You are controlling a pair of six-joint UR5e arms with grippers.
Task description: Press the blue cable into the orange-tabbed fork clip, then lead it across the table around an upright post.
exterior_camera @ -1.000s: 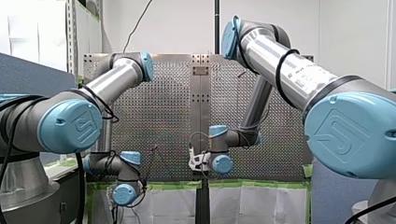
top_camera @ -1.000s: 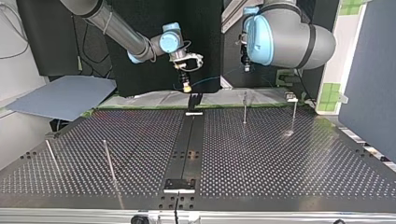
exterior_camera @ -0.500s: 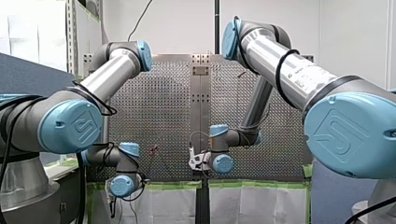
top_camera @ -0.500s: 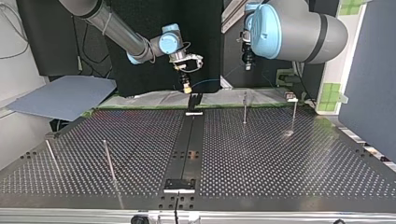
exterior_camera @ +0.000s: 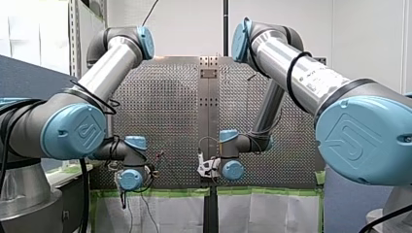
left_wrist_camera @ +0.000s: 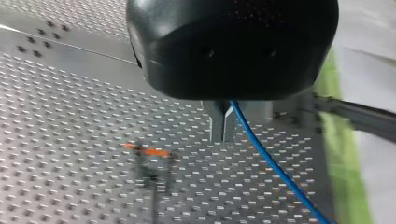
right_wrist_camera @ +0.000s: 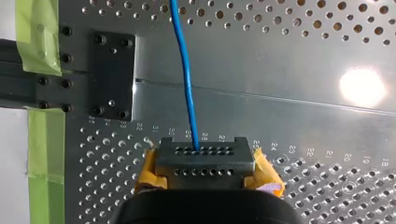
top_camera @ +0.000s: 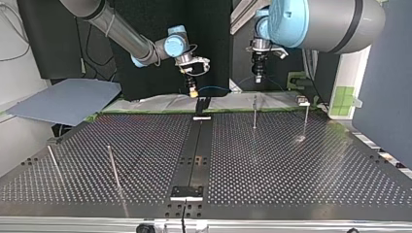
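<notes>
Right wrist view: a row of small engraved numbers on the perforated table counts down 31, 30, 29, then 25, 24, 23, 22, 21, 20, 19, 18. The row passes behind my right gripper. Front view: embossed maker's emblem on the blue joint cap. The small print on the arm tube is illegible.
</notes>
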